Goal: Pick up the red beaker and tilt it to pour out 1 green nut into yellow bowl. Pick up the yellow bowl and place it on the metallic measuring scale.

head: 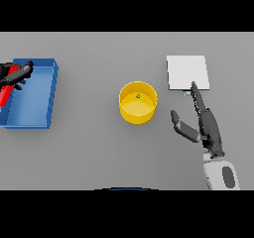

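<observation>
A yellow bowl (138, 102) stands mid-table with one small green nut (138, 96) inside. The metallic scale (187, 72) is a pale square plate to its right, further back. My right hand (207, 125) lies open to the right of the bowl, in front of the scale, fingers straight and pointing toward the scale's front edge, thumb spread toward the bowl without touching it. At the far left my left hand (17, 73) is shut on the red beaker (5, 94), held over the blue tray; only part of the beaker shows.
A blue tray (34, 94) with raised walls sits at the left edge of the table. Bare grey tabletop lies between the tray and the bowl and along the front.
</observation>
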Motion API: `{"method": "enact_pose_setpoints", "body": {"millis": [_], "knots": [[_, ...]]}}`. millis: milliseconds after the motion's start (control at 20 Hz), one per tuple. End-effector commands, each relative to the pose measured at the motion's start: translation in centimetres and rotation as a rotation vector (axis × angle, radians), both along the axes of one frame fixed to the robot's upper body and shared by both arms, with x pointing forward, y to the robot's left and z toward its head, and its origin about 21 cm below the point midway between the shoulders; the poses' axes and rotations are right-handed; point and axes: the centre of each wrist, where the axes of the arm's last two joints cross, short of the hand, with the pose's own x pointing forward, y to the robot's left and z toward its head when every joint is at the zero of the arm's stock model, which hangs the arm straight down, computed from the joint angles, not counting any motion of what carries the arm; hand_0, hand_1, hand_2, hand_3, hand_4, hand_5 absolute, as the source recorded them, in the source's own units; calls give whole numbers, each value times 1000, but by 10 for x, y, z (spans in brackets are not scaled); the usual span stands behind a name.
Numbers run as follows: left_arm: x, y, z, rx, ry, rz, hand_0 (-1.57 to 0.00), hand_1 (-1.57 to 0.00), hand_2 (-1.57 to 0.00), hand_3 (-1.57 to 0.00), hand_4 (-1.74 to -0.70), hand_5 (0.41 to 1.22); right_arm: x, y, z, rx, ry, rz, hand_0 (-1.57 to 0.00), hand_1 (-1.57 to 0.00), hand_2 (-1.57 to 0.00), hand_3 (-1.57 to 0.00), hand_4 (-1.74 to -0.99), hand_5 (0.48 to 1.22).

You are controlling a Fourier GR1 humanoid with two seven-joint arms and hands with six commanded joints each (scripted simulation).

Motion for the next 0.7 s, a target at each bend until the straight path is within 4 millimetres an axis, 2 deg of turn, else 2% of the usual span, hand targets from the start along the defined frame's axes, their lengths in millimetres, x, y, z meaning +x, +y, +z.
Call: {"method": "enact_pose_setpoints", "body": {"millis": [0,100,250,500,650], "knots": [[0,3,-1,8,20,-9,-641,-565,-536,-452,-823,667,0,1,2,-3,1,-5,1,1,1,1,-1151,677],[0,0,-1,79,44,-35,-410,-361,-343,-289,-762,651,-2,2,-1,-3,4,9,1,1,1,1,-1145,685],[4,-5,-9,103,35,-32,-209,-184,-175,-147,-729,647,-3,2,-2,-17,10,24,1,1,1,1,-1160,688],[9,-3,-6,122,-42,0,-68,-60,-57,-48,-708,658,3,-1,3,-57,26,26,1,1,1,1,-1175,672],[8,-6,-5,105,-98,-13,-34,-30,-29,-24,-710,679,7,0,5,-145,-8,106,1,1,1,1,-1132,703]]}}
